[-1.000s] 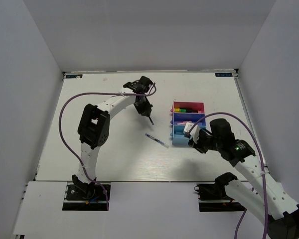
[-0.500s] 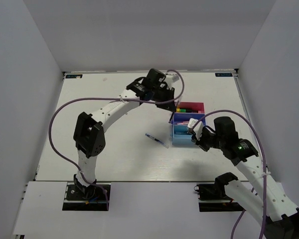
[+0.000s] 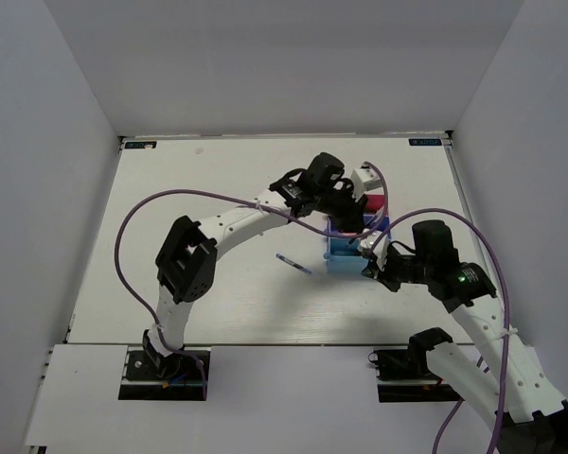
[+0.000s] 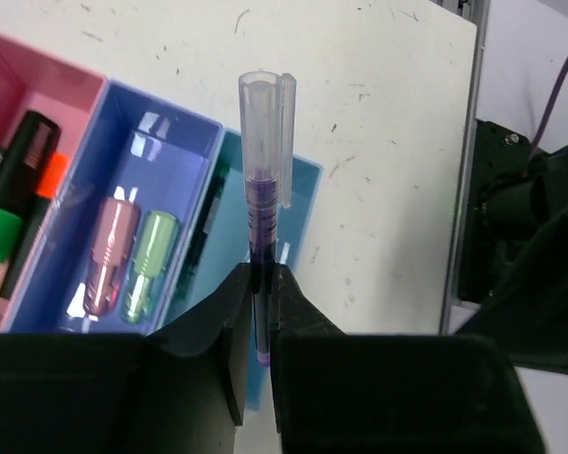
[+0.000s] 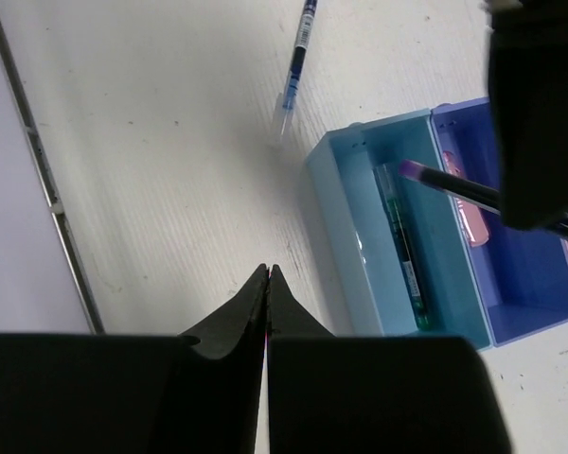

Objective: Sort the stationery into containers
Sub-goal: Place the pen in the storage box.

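As the left jaws reach over the row of trays, we see them pinching a thin purple pen near one end. Its clear-capped end points toward the wrist camera, and it is held above the light blue tray. A green pen already lies lengthwise inside that tray. Next door, the purple-blue tray holds a pink highlighter and a pale green highlighter side by side. The pink tray at the end of the row carries highlighters in black, orange and green. A blue pen lies on the white worktop, apart from the trays on their left. The right jaws, pressed together with nothing between them, hang near the light blue tray.
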You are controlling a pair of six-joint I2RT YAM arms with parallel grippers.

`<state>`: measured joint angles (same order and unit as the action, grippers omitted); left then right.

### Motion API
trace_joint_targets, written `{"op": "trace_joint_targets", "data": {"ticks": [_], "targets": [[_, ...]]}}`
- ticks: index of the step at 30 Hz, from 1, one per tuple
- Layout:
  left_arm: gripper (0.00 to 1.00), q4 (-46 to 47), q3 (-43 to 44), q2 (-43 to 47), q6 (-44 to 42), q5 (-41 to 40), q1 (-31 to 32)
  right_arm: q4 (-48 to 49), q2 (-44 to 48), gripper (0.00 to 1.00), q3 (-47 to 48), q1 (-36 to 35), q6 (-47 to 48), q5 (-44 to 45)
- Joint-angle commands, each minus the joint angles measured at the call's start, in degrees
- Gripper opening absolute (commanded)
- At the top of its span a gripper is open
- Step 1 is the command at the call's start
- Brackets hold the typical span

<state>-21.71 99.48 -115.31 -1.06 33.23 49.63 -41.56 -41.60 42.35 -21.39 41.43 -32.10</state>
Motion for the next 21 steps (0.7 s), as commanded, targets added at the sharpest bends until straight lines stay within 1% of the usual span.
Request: {"op": "trace_joint_targets", "data": {"ticks": [1, 5, 7, 8, 10, 11, 12, 13, 14, 16, 18, 19, 20, 21], "targets": [[0.0, 0.5, 5.0, -2.9, -4.4, 0.3, 0.5, -1.8, 0.7, 0.0, 2.3, 0.3, 2.0, -3.3], [0.0, -1.0, 7.0, -5.5, -5.2, -1.1, 0.5, -2.5, 0.9, 0.0, 2.3, 0.4, 2.3, -3.9], [0.0, -1.2, 6.8, -5.9, -5.5, -1.5, 0.5, -2.5, 0.7, 0.04, 2.4, 0.5, 2.5, -3.9], [0.0, -1.0, 5.7, -5.9, -5.6, -1.7, 0.5, -2.5, 0.8, 0.09, 2.2, 0.4, 2.6, -3.9], [0.0, -1.0, 4.5, -5.9, -5.8, -1.9, 0.5, -2.3, 0.7, 0.17, 2.3, 0.6, 2.5, -3.8], [0.0, -0.7, 3.9, -6.0, -5.9, -2.0, 0.4, -2.1, 0.7, 0.28, 2.3, 0.4, 2.5, -3.9], [0.0, -0.8, 3.4, -5.8, -6.1, -2.0, 0.5, -2.1, 0.6, 0.37, 2.4, 0.5, 2.3, -3.9], [0.0, -0.9, 3.0, -5.9, -6.1, -2.6, 0.6, -2.0, 0.5, 0.49, 2.4, 0.6, 2.3, -3.9], [0.02, -1.0, 2.6, -5.8, -6.4, -2.6, 0.5, -1.9, 0.6, 0.57, 2.4, 0.6, 2.2, -3.7], [0.07, -1.0, 2.3, -5.8, -6.5, -3.4, 0.6, -1.9, 0.3, 0.62, 2.4, 0.4, 2.0, -3.6], [0.17, -1.4, 2.1, -5.7, -6.6, -3.4, 0.6, -1.6, 0.4, 0.66, 2.1, 0.6, 1.8, -3.4], [0.23, -1.4, 2.2, -5.5, -6.6, -3.8, 0.6, -1.5, 0.2, 0.66, 2.2, 0.6, 1.7, -3.3], [0.35, -1.7, 2.1, -5.6, -6.7, -3.8, 0.6, -1.5, 0.2, 0.68, 2.0, 0.6, 1.9, -3.2], [0.38, -2.0, 1.9, -5.2, -6.8, -3.8, 0.8, -1.4, 0.2, 0.68, 2.0, 0.9, 1.6, -3.1]]}}
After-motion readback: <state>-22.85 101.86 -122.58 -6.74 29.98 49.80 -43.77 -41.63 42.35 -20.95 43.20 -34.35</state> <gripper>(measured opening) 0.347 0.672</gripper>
